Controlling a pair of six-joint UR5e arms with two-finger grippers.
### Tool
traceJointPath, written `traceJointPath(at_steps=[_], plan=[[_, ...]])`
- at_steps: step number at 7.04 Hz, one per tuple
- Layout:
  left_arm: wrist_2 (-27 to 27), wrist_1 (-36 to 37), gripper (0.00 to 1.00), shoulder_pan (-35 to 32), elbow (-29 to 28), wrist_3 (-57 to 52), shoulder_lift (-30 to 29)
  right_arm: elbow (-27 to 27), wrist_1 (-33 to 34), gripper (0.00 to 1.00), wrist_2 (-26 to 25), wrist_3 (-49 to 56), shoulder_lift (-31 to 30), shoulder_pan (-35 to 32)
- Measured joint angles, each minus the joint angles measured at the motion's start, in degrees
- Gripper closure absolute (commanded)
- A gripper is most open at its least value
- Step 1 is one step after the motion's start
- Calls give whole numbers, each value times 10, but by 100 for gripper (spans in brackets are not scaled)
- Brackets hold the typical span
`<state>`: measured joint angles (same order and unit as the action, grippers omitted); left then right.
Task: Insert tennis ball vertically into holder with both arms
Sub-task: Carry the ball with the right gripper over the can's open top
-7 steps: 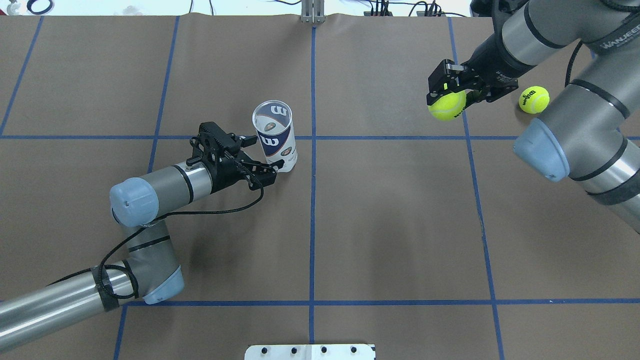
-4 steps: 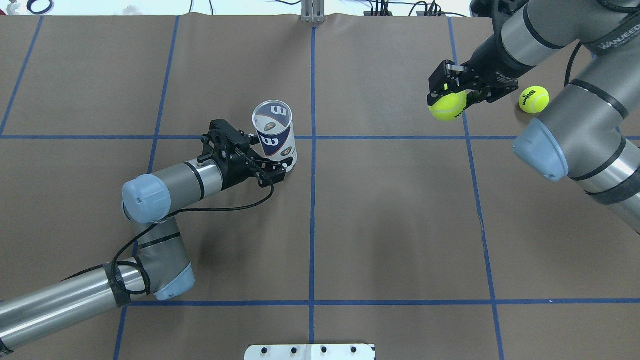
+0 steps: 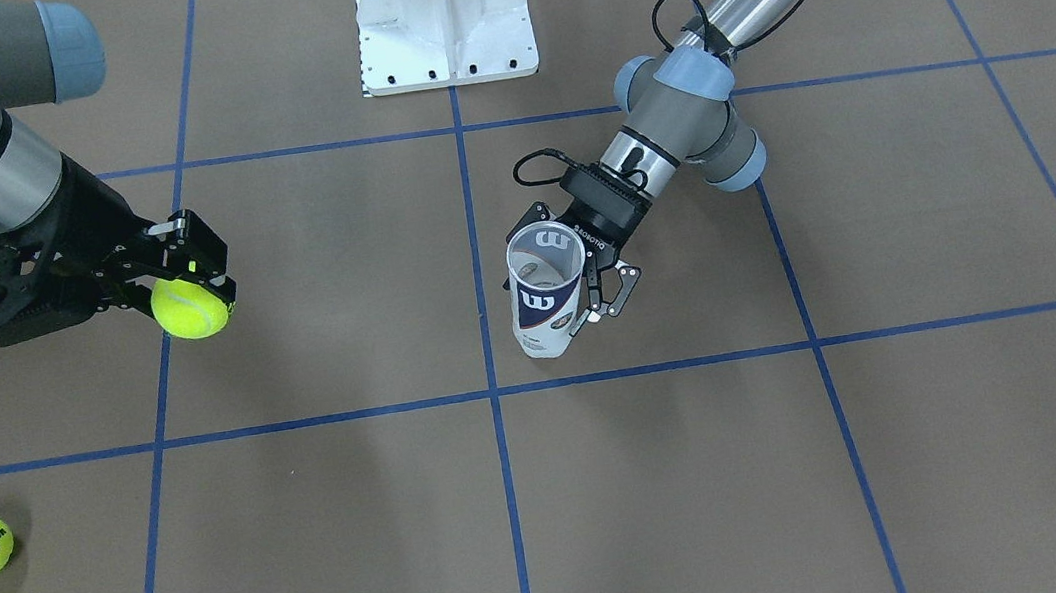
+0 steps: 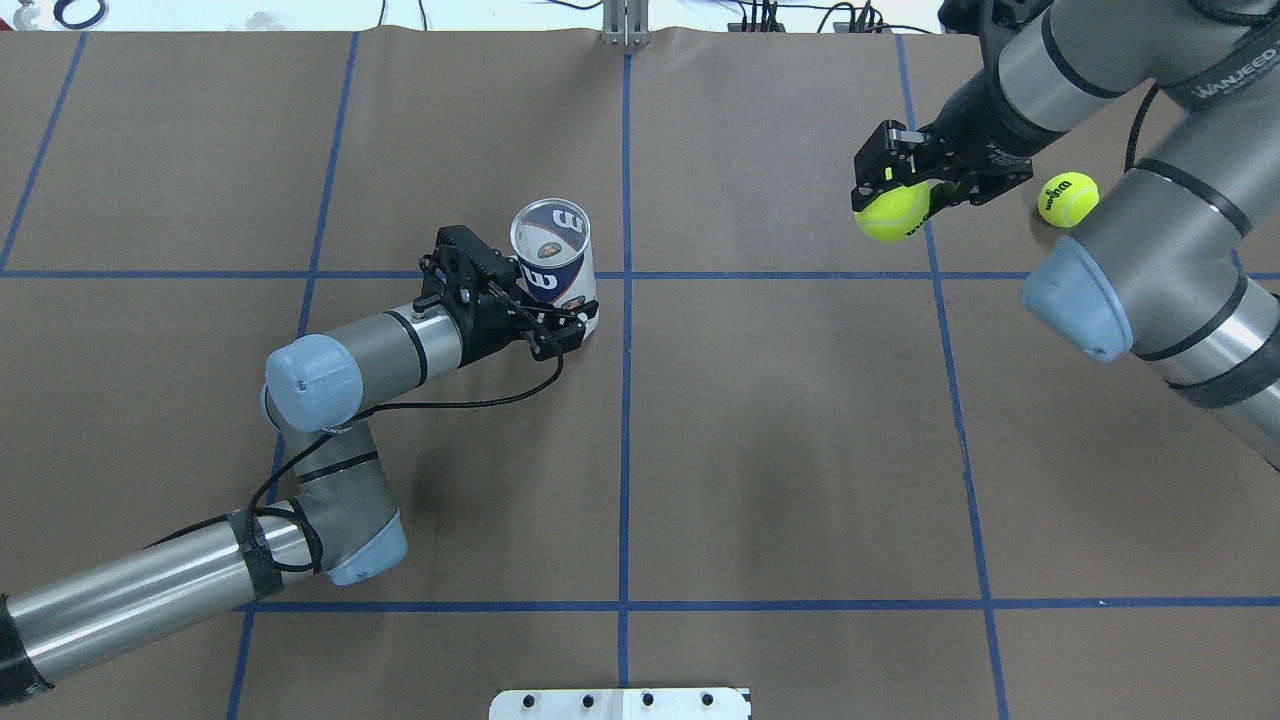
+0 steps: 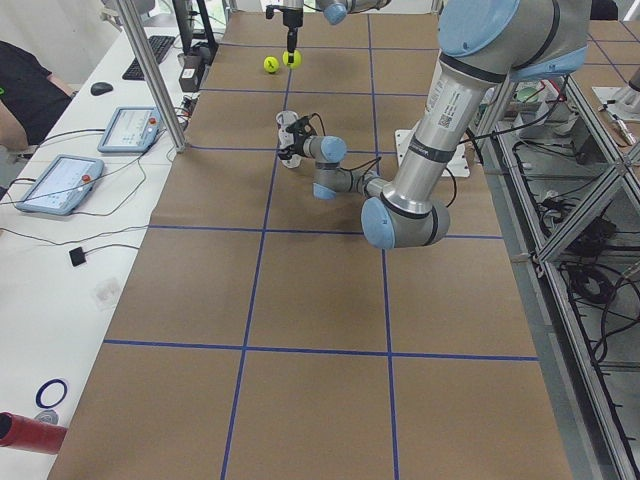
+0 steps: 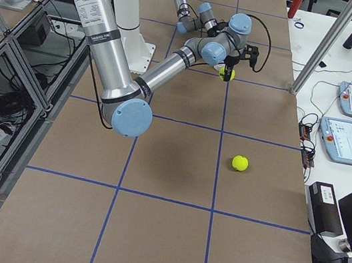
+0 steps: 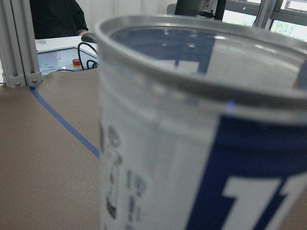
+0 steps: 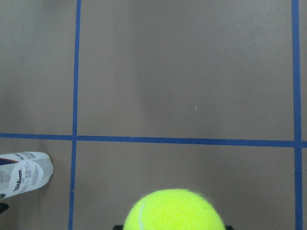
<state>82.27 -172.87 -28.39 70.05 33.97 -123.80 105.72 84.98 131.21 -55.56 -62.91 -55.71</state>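
Two arms work over one table (image 4: 780, 450) covered in brown paper and ruled with blue tape lines.

One holder (image 4: 553, 258), a clear can with a silver rim and a white-and-navy label, stands on its base with its open mouth up. It is near the middle of the table, just on the robot's left of the central tape line.

The left gripper (image 4: 550, 300) slants down at the holder. It has one finger on each side of the holder's lower half, spread wide. Whether the fingers press the wall cannot be told. In the left wrist view the holder's rim and label fill the frame.

The right gripper (image 4: 893, 192) points down toward the right end of the table, its fingers clamped on the first tennis ball (image 4: 892, 212), which is held clear of the surface. This ball and the holder are well apart.

The second tennis ball (image 4: 1067, 198) lies loose on the table beyond the right gripper, nearer the far right corner, by the operators' edge.

One white pedestal (image 3: 443, 15) stands at the middle of the robot's edge.

On the bench beyond the far edge lie two tablets, the first tablet (image 5: 60, 183) and the second tablet (image 5: 130, 128).
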Motion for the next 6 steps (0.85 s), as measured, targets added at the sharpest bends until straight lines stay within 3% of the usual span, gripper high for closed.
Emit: traceJointPath(at_steps=[3,6], plan=[[-13,-2,2,-1,-2,-10,0,1,-1,100,1,-24,20,7],[-20,-9,25,1,-12,-12,0,2,0,100,3,-42,43,13]])
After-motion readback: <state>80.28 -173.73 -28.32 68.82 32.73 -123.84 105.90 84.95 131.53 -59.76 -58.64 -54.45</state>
